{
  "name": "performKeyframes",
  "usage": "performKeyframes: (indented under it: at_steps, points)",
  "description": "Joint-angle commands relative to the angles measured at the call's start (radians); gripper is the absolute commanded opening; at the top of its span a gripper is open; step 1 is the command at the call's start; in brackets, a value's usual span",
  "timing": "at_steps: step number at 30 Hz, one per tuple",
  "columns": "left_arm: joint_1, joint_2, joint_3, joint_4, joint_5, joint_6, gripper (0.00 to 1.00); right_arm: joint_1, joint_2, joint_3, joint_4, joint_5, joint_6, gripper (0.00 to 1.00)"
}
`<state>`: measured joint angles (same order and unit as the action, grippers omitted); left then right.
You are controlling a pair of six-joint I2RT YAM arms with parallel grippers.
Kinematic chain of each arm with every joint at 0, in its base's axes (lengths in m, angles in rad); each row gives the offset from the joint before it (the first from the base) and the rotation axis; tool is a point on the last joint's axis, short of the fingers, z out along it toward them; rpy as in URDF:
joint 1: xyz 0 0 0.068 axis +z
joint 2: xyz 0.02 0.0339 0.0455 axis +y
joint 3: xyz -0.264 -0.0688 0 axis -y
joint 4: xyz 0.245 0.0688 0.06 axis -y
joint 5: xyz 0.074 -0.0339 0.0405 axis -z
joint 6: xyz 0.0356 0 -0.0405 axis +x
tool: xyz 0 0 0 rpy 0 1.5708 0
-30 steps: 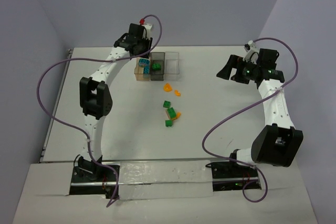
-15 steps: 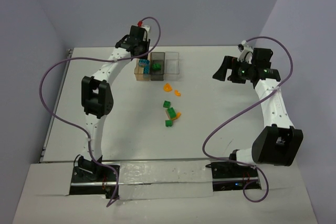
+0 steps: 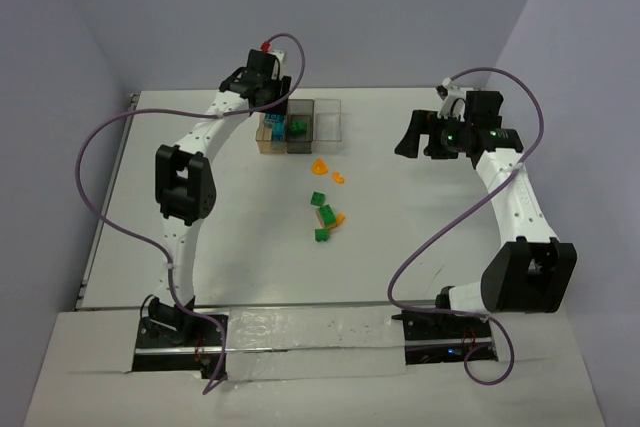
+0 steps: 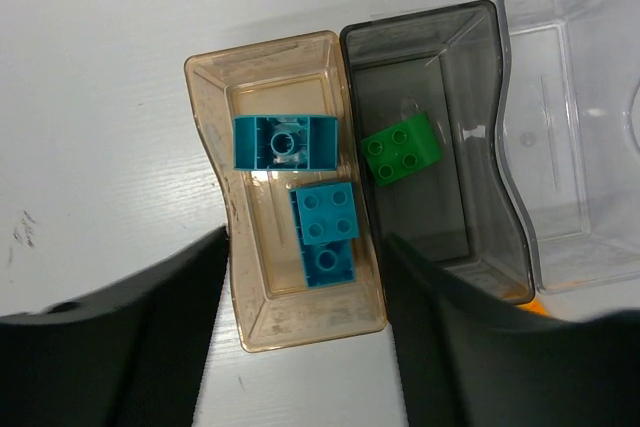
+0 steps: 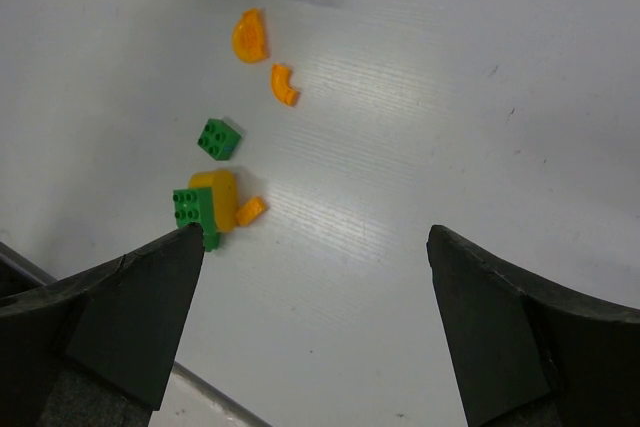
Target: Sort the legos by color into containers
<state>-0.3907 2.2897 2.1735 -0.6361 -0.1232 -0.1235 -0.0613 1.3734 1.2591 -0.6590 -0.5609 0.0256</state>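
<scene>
Three joined transparent boxes stand in a row across the left wrist view, each long axis running top to bottom: an orange-brown tinted box (image 4: 215,147), a smoky grey box (image 4: 490,147) and a clear box (image 4: 570,147). In the orange-brown box, one teal-blue brick (image 4: 285,142) is laid underside up, long axis left to right; a second teal-blue brick (image 4: 325,217) is laid studs up, long axis top to bottom. A square green brick (image 4: 401,147) is seen in the grey box, studs up, slightly skewed. The left jaws are spread on either side of the orange-brown box, empty. Loose green bricks (image 3: 317,198) and orange pieces (image 3: 320,164) are scattered mid-frame on the white desk (image 3: 230,247). The right jaws are spread wide, empty.
</scene>
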Motion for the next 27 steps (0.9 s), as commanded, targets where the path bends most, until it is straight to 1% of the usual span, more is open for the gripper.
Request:
performKeyframes:
  at_steps: [1,3,5,7,9,11,13,16,17,19,21,23,24,25,27]
  points:
    - [0.008,-0.038,0.018,-0.007,0.056,0.02,0.79,0.012,0.006,0.052,-0.002,0.019,-0.014,1.0]
    - [0.009,-0.091,-0.003,0.002,0.104,0.04,0.84,0.012,0.007,0.052,-0.001,0.019,-0.015,1.0]
    - [0.009,-0.178,-0.086,0.031,0.232,0.097,0.89,0.012,0.009,0.048,0.001,0.019,-0.015,1.0]
    - [0.009,-0.3,-0.19,0.102,0.459,0.224,0.94,0.012,0.011,0.043,0.001,0.017,-0.014,1.0]
    - [0.01,-0.424,-0.34,0.103,0.652,0.336,0.99,0.012,0.014,0.04,0.0,0.012,-0.014,1.0]
    - [0.007,-0.502,-0.402,0.03,0.849,0.483,0.99,0.011,0.019,0.04,-0.005,0.002,-0.014,1.0]
    - [-0.001,-0.506,-0.384,-0.161,0.994,0.631,0.99,0.011,0.021,0.044,-0.01,-0.005,-0.044,1.0]
    - [-0.035,-0.474,-0.36,-0.434,1.061,0.998,0.94,0.011,0.022,0.047,-0.012,-0.008,-0.044,1.0]
    - [-0.039,-0.466,-0.371,-0.504,1.094,1.097,0.94,0.01,0.024,0.049,-0.013,-0.008,-0.042,1.0]
    - [-0.045,-0.469,-0.399,-0.542,1.135,1.181,0.94,0.009,0.026,0.052,-0.016,-0.01,-0.042,1.0]
    - [-0.071,-0.484,-0.424,-0.507,1.143,1.234,0.95,0.006,0.025,0.05,-0.017,-0.009,-0.042,1.0]
    - [-0.117,-0.483,-0.428,-0.478,1.079,1.275,0.95,0.005,0.025,0.048,-0.017,-0.009,-0.042,1.0]
    - [-0.164,-0.472,-0.42,-0.478,1.002,1.337,0.94,0.001,0.029,0.051,-0.019,-0.01,-0.042,1.0]
    - [-0.196,-0.457,-0.407,-0.483,0.956,1.377,0.94,-0.001,0.031,0.053,-0.023,-0.013,-0.043,1.0]
    - [-0.23,-0.415,-0.354,-0.525,0.924,1.427,0.93,-0.01,0.033,0.057,-0.03,-0.027,-0.047,1.0]
